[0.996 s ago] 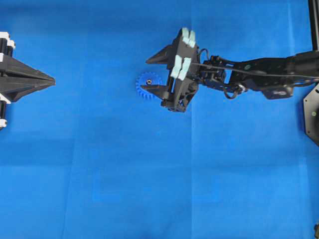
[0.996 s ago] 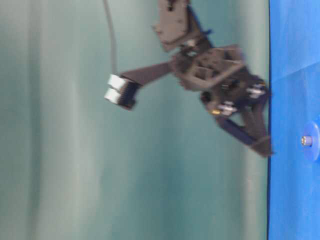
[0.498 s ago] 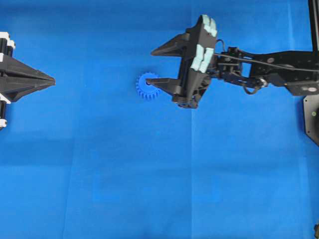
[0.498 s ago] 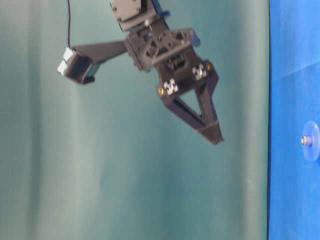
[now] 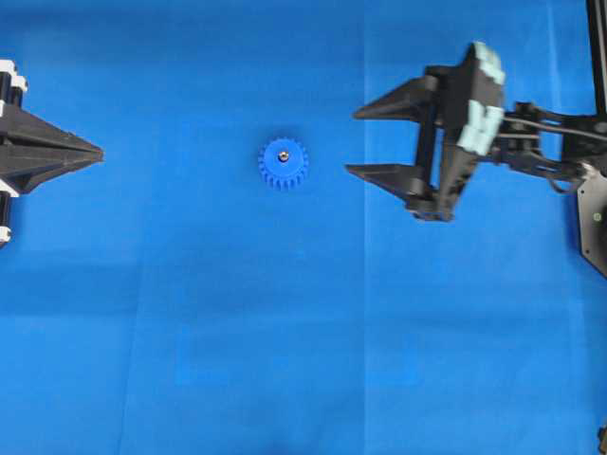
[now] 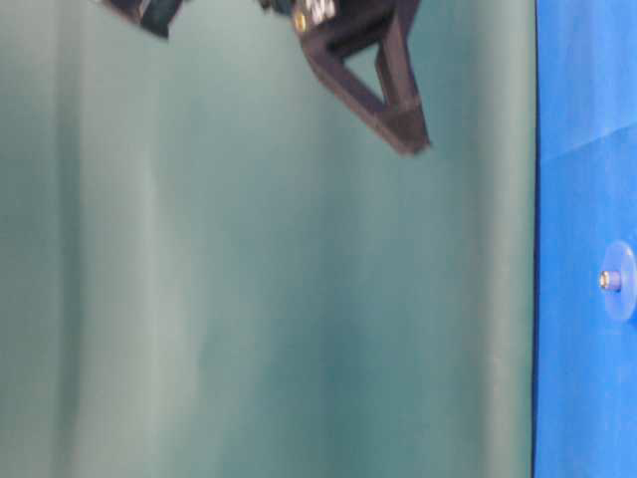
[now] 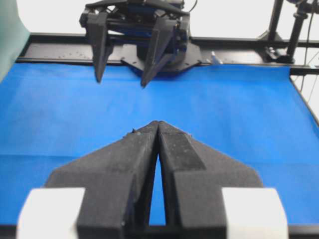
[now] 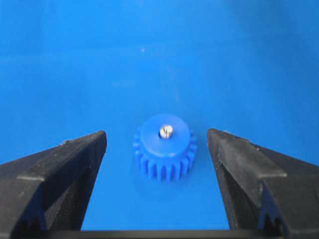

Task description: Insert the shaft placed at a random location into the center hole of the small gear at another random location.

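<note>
A: Where's the small gear point(image 5: 283, 163) rel. to the right gripper point(image 5: 368, 142)?

B: Straight out ahead of its jaws, lying flat on the blue tabletop point(image 5: 285, 332). In the right wrist view the gear point(image 8: 164, 146) sits centred in the gap, a bit nearer the tips than the far cloth, touching neither finger. Overhead, it's well apart from the tips.

A: And the shaft point(image 8: 166, 131)?

B: Looks seated already. Shiny round end pokes up out of the hub where the center hole is; the hole itself is hidden under it. Long axis stands upright, across the jaws' reach line. The table-level view also shows the pin end point(image 6: 604, 281) sticking out of the gear face point(image 6: 622, 281).

A: Jaw state?

B: Right jaws wide apart, nothing between them. Left gripper point(image 5: 95, 152) has its jaws pressed together, empty; tips meet in the left wrist view point(image 7: 158, 124).

A: Which arm's nearer?

B: Right, by a fair bit overhead; the left sits at the far edge, gear ahead of its tips too but much further off.

A: So what's left?

B: My guess: nothing much, insertion reads as done. If anything needs a nudge, the right jaws are lined up on it.
</note>
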Robot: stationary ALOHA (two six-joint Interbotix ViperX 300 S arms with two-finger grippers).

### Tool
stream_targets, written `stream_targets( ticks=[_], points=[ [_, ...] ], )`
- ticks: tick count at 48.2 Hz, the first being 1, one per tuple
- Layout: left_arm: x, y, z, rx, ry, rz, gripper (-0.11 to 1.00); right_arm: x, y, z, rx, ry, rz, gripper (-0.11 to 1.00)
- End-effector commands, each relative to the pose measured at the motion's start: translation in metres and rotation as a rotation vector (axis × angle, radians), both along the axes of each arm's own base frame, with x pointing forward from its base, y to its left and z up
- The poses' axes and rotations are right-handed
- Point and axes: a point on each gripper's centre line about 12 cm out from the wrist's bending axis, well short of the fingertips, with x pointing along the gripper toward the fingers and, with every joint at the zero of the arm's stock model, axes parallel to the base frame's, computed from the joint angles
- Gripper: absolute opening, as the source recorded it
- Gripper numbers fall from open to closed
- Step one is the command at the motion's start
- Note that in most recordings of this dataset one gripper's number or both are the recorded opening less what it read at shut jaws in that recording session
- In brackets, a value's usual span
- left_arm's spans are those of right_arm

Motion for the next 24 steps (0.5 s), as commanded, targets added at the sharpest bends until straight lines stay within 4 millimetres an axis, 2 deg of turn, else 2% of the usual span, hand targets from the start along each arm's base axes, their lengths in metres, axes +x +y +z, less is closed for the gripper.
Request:
stream_targets(
  ticks=[1, 14, 24],
  points=[
    [0.001, 0.000, 0.004, 0.000, -0.012, 0.002, 0.00, -0.013, 0.002, 0.014, -0.006, -0.050, 0.005, 0.73],
    [0.001, 0.000, 0.004, 0.000, -0.012, 0.000, 0.00, -0.042, 0.005, 0.023, -0.009, -0.094, 0.009, 0.73],
    [0.001, 0.000, 0.004, 0.000, -0.011, 0.000, 0.00, -0.042, 0.005, 0.021, -0.007, -0.086, 0.010, 0.73]
  ],
)
